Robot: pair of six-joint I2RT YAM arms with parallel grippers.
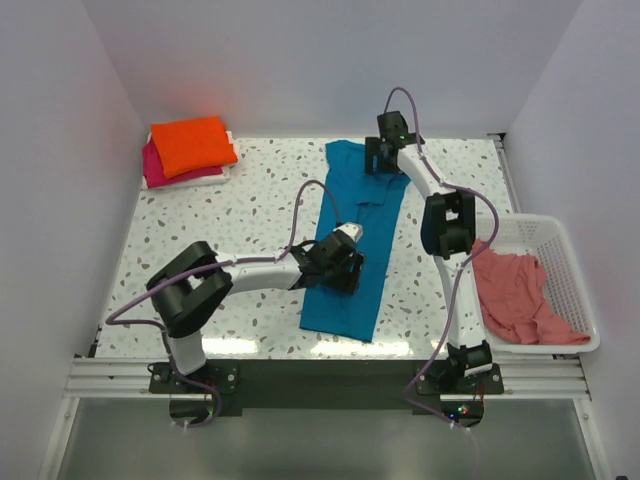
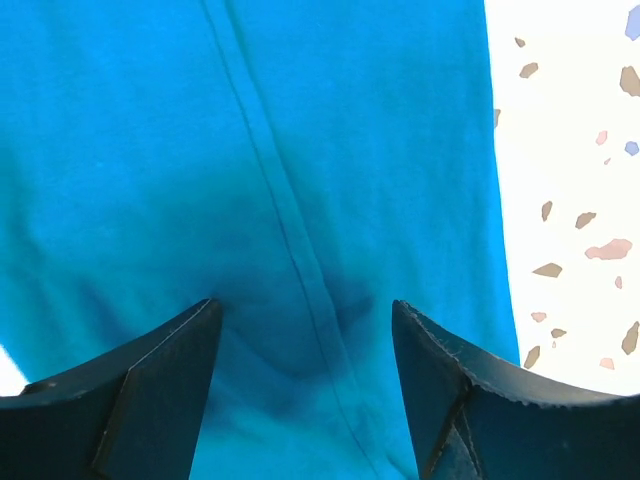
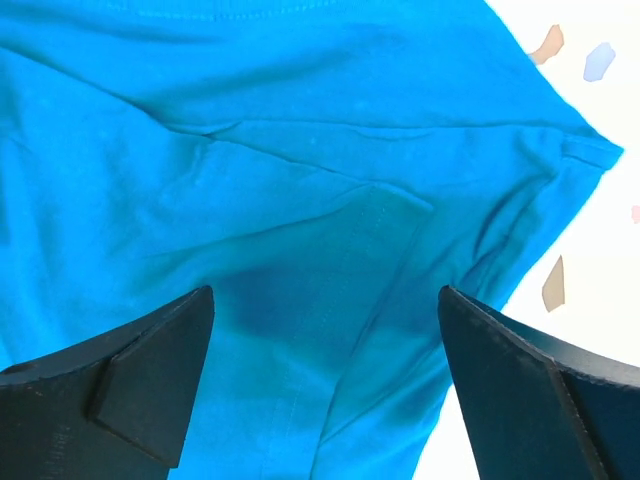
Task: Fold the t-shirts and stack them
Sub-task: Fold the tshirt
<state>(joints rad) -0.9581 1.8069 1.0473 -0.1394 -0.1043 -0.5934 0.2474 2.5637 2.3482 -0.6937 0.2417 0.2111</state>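
The teal blue t-shirt (image 1: 355, 245) lies folded lengthwise into a long strip down the middle of the table. My left gripper (image 1: 340, 262) is open just above its middle; the left wrist view shows a seam (image 2: 285, 220) between the spread fingers (image 2: 165, 370). My right gripper (image 1: 385, 160) is open over the shirt's far end, where a folded sleeve (image 3: 400, 240) lies between its fingers (image 3: 150, 370). The bright orange shirt (image 1: 192, 143) lies folded on the magenta pink one (image 1: 155, 165) at the far left. The salmon pink shirt (image 1: 515, 295) lies crumpled in the basket.
A white mesh basket (image 1: 575, 270) stands at the table's right edge. The speckled tabletop (image 1: 230, 220) is walled in white on three sides. Purple cables loop over both arms.
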